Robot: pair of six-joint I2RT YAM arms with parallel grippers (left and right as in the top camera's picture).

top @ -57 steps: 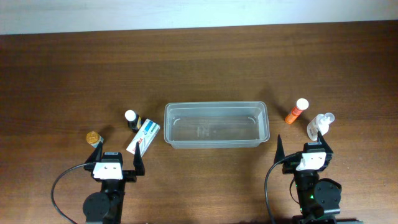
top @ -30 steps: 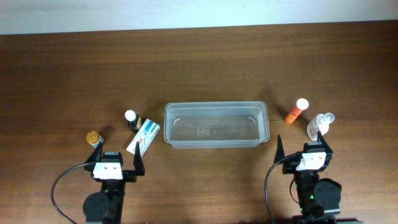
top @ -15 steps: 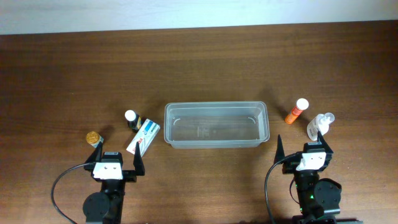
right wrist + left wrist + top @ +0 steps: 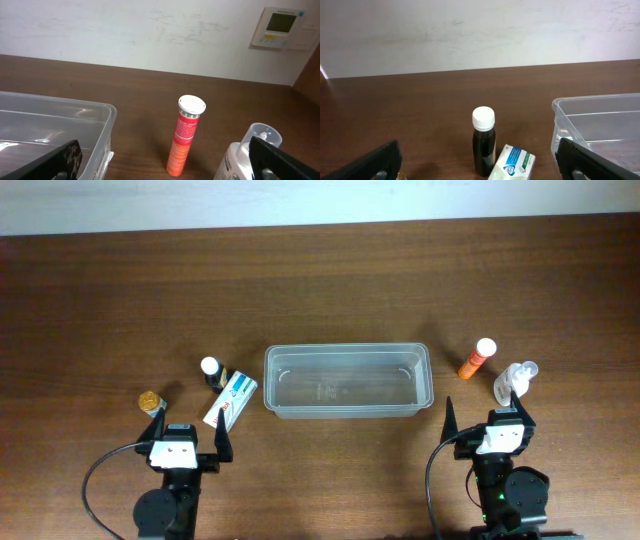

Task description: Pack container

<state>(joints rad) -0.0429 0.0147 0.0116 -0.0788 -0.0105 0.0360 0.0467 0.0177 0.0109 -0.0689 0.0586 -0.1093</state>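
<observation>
The clear plastic container [image 4: 347, 381] sits empty at the table's middle; its corner shows in the left wrist view [image 4: 600, 125] and the right wrist view [image 4: 55, 125]. Left of it stand a dark bottle with a white cap [image 4: 211, 372] [image 4: 483, 141], a white and blue box [image 4: 231, 401] [image 4: 514, 164] and a gold-capped bottle [image 4: 149, 401]. Right of it stand an orange tube [image 4: 478, 359] [image 4: 185, 136] and a clear spray bottle [image 4: 513, 382] [image 4: 247, 155]. My left gripper [image 4: 186, 435] [image 4: 480, 162] is open and empty, just short of the box. My right gripper [image 4: 486, 418] [image 4: 167, 162] is open and empty, just short of the tube.
The wooden table [image 4: 320, 290] stretches bare behind the container to a white wall [image 4: 470, 30]. A wall thermostat [image 4: 281, 27] hangs at the right.
</observation>
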